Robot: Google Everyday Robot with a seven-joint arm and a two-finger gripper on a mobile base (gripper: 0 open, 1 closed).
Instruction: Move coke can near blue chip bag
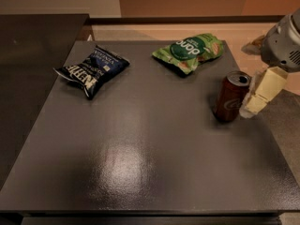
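The coke can point(229, 96) stands upright on the right side of the dark table point(140, 168). My gripper point(249, 107) comes in from the right edge of the camera view and sits right beside the can's right side, at about its height. The blue chip bag point(93, 69) lies flat at the table's far left, well apart from the can.
A green chip bag point(192, 51) lies at the far middle of the table, behind and left of the can. A dark counter point(33, 46) adjoins the table on the left. The table's right edge runs just beyond the can.
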